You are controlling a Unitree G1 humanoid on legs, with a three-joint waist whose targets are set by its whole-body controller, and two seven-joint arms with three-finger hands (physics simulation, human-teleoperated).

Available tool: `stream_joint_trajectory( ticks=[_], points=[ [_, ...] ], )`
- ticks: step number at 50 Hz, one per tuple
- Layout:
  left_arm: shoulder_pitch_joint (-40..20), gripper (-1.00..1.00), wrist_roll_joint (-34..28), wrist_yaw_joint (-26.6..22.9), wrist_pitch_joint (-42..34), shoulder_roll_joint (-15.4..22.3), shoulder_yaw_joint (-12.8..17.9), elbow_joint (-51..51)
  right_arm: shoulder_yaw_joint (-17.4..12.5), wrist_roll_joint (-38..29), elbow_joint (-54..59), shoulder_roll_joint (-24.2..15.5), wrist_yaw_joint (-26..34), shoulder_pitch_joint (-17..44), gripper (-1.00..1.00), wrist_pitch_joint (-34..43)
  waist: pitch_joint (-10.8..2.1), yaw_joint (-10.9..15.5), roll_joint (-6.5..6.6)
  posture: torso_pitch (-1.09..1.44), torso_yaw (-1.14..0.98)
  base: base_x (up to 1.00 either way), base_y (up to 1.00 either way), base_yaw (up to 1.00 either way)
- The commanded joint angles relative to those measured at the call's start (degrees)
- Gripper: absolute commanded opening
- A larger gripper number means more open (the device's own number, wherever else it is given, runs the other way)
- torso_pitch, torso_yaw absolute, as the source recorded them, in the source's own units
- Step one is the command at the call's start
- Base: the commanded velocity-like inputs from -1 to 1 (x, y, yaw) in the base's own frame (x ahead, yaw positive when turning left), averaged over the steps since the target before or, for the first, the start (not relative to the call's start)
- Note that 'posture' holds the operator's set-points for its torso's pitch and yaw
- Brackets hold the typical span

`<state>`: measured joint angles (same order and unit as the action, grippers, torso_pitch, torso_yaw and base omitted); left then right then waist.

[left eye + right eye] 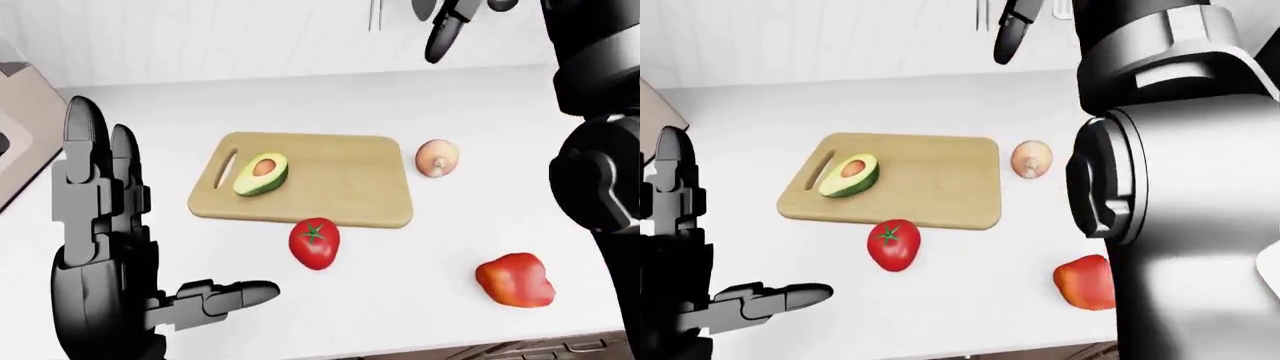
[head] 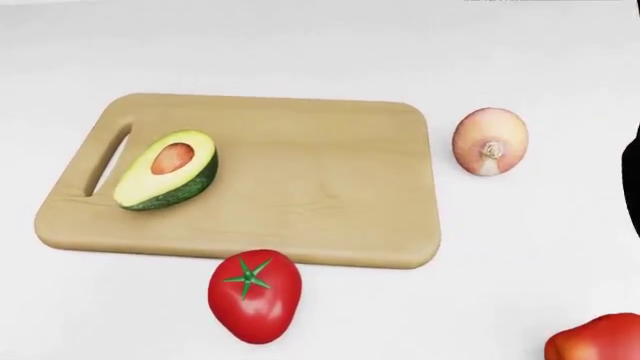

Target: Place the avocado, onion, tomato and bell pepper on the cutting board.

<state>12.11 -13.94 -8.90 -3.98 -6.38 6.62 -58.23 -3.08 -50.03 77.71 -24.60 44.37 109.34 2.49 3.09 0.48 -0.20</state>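
Observation:
The avocado half (image 2: 165, 171) lies cut side up on the left part of the wooden cutting board (image 2: 310, 195), near its handle slot. On the white counter sit the tomato (image 2: 254, 296) just below the board, the onion (image 2: 490, 141) to its right, and the red bell pepper (image 1: 515, 280) at lower right. My left hand (image 1: 165, 214) stands open at the lower left of the left-eye view, fingers upright, thumb out, holding nothing. High above the board's right end hangs my right hand (image 1: 440, 34), fingers loose and empty, partly cut off by the top edge.
My right arm (image 1: 1160, 187) fills the right side of the right-eye view and hides part of the counter there. The counter's near edge (image 1: 450, 349) runs along the bottom. A beige surface (image 1: 15, 135) lies at far left, a panelled wall at the top.

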Motion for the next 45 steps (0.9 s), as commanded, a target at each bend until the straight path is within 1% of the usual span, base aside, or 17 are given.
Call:
stream_joint_trajectory(
  ticks=[1,2,3,4,7,8,9,10,12,15,18,19,22,25,31,36,45],
  points=[
    [-0.51,1.00,0.18,0.19,1.22,0.02,-0.01,-1.77,0.03,-0.79,-1.72,-1.93,1.35,1.40,1.00,0.56,-1.05,0.01,0.00,0.00,0.00,0.00,0.00,0.00],
    [-0.49,1.00,0.11,0.16,1.24,0.00,-0.10,-1.77,0.41,-1.51,-1.71,-2.72,2.67,0.97,1.00,1.10,-1.05,0.05,-0.06,0.00,0.00,0.00,0.00,0.00],
    [-0.59,1.00,0.03,0.18,1.10,-0.03,-0.13,-1.77,0.17,-1.38,-1.78,-3.12,5.62,0.56,1.00,1.62,-1.05,0.08,-0.13,0.00,0.00,0.00,0.00,0.00],
    [-0.62,1.00,-0.09,0.17,1.01,-0.07,-0.25,-1.77,0.63,-2.17,-1.95,-3.66,6.09,0.04,1.00,1.42,-1.05,0.11,-0.20,0.00,0.00,0.00,0.00,0.00],
    [-0.55,1.00,-0.65,0.06,1.11,-0.28,-0.78,-1.77,0.25,-2.49,-2.05,-4.36,8.93,0.43,1.00,2.47,-1.05,0.13,-0.29,0.00,0.00,0.00,0.00,0.00],
    [-0.55,1.00,-0.67,0.03,1.13,-0.32,-0.73,-1.77,0.61,-3.05,-2.05,-4.56,10.27,0.41,1.00,2.57,-1.05,0.13,-0.28,0.00,0.00,0.00,0.00,0.00],
    [-0.53,1.00,-0.53,-0.02,1.17,-0.36,-0.63,-1.77,0.80,-3.46,-2.09,-4.77,12.00,0.36,1.00,2.91,-1.02,0.11,-0.25,0.00,0.00,0.00,0.00,0.00],
    [-0.54,1.00,-0.59,-0.03,1.05,-0.37,-0.67,-1.77,0.70,-3.50,-2.19,-5.18,15.16,0.54,1.00,3.49,-0.98,0.09,-0.21,0.00,0.00,0.00,0.00,0.00],
    [-0.49,1.00,-0.76,-0.05,1.13,-0.43,-0.91,-1.77,1.49,-4.78,-2.36,-5.61,18.00,-0.51,1.00,3.68,-0.90,0.05,-0.16,0.00,0.00,0.00,0.00,0.00],
    [-0.47,1.00,-0.96,-0.08,1.10,-0.48,-1.08,-1.77,1.18,-5.27,-2.68,-5.72,19.06,-1.29,1.00,3.61,-0.83,0.05,-0.17,0.00,0.00,0.00,0.00,0.00],
    [-0.30,1.00,-1.10,-0.13,1.20,-0.54,-1.31,-1.77,1.53,-6.00,-3.15,-5.95,23.22,-2.72,1.00,4.10,-0.91,0.03,-0.26,0.00,0.00,0.00,0.00,0.00],
    [-0.25,1.00,-1.07,-0.15,1.24,-0.57,-1.36,-1.77,1.37,-6.02,-3.29,-5.95,23.26,-3.03,1.00,4.15,-0.93,0.03,-0.28,0.00,0.00,0.00,0.00,0.00],
    [-0.23,1.00,-1.04,-0.17,1.23,-0.58,-1.37,-1.77,1.69,-6.57,-3.67,-5.80,25.95,-4.70,1.00,4.08,-1.02,0.03,-0.31,0.00,0.00,0.00,0.00,0.00],
    [0.15,1.00,-1.34,-0.18,1.61,-0.68,-1.91,-1.77,1.65,-6.74,-3.81,-5.31,25.61,-6.64,1.00,3.63,-1.06,0.03,-0.32,0.00,0.00,0.00,0.00,0.00],
    [0.20,1.00,-1.33,-0.27,1.71,-0.81,-1.83,-1.77,1.87,-7.27,-3.97,-4.57,24.75,-10.38,1.00,3.28,-1.26,0.08,-0.35,0.00,0.00,0.00,0.00,0.00],
    [-0.02,1.00,-1.10,-0.30,1.65,-0.78,-1.35,-1.77,2.05,-7.68,-3.89,-4.26,24.34,-12.56,1.00,2.85,-1.45,0.13,-0.37,0.00,0.00,0.00,0.00,0.00],
    [0.02,1.00,-1.25,-0.30,1.56,-0.82,-1.66,-1.77,2.46,-8.90,-4.31,-4.36,25.08,-15.28,1.00,3.22,-1.63,0.21,-0.45,0.00,0.00,0.00,0.00,0.00]
  ],
)
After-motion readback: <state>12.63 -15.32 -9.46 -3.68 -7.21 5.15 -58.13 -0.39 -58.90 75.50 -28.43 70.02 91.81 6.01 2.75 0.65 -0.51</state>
